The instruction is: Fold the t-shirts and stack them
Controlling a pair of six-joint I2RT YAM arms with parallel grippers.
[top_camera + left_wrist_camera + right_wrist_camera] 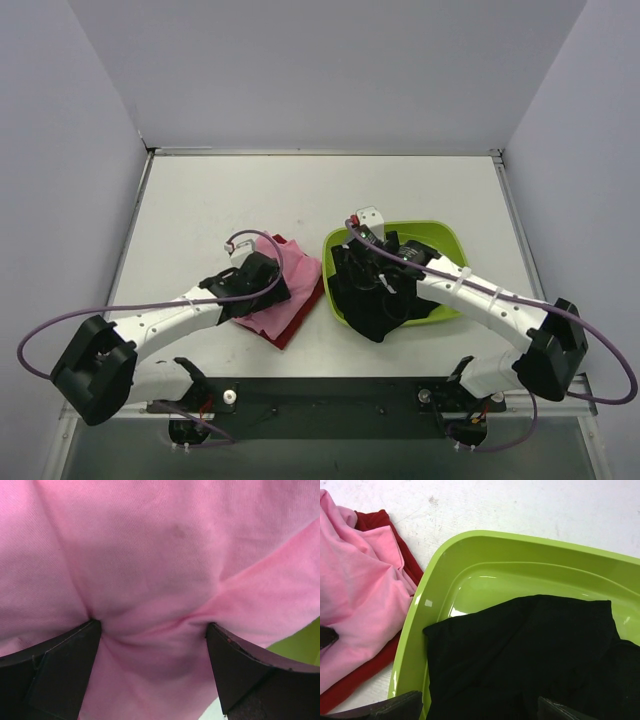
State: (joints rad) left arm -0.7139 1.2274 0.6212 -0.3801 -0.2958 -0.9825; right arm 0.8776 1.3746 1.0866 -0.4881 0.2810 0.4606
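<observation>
The left gripper [152, 626] stands wide open, pressed down into the pink shirt [160, 555], whose cloth puckers up between its jaws. That shirt lies on top of the dark red shirt [355, 682], off to the left of the right gripper [480, 700], which also gapes open, holding nothing, just above the black shirt [520, 645] heaped in the lime-green tub [485, 575]
</observation>
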